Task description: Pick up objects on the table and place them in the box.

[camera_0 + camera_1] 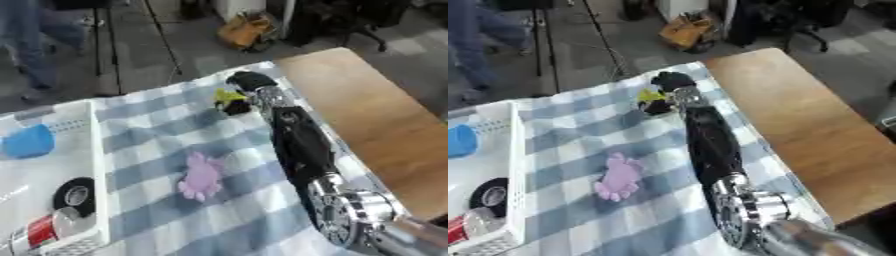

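Note:
My right arm stretches from the lower right across the checked cloth to its far edge. There my right hand (248, 81) sits over a small yellow and black object (230, 100), with dark fingers spread open. A pink flat toy (201, 176) with rounded lobes lies on the cloth in the middle. The white box (96, 165) stands at the left and holds a blue object (28, 141), a black tape roll (74, 195) and a red and silver item (44, 229). My left hand shows in neither view.
A blue and white checked cloth (157, 125) covers the left part of the wooden table (367, 115). Bare wood runs along the right side. Beyond the far edge are floor, a tripod stand (109, 45) and a brown bag (245, 30).

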`<state>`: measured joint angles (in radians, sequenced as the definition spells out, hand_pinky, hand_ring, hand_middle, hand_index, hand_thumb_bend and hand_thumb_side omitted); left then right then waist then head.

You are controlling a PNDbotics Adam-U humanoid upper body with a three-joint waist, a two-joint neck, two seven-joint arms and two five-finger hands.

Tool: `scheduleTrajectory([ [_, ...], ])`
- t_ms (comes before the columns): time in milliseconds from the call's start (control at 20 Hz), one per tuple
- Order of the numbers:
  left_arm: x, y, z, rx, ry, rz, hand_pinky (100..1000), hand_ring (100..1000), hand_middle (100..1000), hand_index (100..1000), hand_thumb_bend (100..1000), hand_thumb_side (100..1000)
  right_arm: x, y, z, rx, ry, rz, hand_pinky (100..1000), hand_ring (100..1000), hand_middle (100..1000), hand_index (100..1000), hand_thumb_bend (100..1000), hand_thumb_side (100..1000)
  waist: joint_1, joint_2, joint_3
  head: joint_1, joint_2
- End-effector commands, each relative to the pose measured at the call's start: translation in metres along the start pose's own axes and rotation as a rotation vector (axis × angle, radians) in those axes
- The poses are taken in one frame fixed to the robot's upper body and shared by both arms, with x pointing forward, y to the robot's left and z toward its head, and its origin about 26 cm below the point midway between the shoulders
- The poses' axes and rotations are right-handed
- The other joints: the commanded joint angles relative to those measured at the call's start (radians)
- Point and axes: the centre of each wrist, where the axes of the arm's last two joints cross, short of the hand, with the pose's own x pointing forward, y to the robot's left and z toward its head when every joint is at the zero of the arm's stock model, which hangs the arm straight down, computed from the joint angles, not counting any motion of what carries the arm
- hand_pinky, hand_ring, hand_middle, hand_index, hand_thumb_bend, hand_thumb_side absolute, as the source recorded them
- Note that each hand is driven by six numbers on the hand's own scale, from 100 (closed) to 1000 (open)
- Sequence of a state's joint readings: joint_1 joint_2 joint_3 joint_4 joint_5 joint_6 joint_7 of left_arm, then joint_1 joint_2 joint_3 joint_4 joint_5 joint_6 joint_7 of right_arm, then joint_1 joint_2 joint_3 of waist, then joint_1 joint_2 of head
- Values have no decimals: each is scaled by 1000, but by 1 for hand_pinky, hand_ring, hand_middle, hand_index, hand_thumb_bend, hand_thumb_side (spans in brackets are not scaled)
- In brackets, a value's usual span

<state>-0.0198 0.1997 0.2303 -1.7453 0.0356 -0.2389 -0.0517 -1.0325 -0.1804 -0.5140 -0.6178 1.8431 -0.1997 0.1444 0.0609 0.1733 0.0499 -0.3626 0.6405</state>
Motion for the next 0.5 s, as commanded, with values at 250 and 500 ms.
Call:
scheduleTrajectory([
  [250,6,1,-5,-8,-35,-5,507,640,696,706,382,911,-3,-19,-2,-67,5,67,1000,993,957,968,491,833,15,6,0,-3,-11],
  [500,7,0,-6,-12,-36,-2,507,640,697,707,382,912,-5,-30,0,-154,79,134,1000,1000,981,976,478,798,16,8,0,-6,-16],
])
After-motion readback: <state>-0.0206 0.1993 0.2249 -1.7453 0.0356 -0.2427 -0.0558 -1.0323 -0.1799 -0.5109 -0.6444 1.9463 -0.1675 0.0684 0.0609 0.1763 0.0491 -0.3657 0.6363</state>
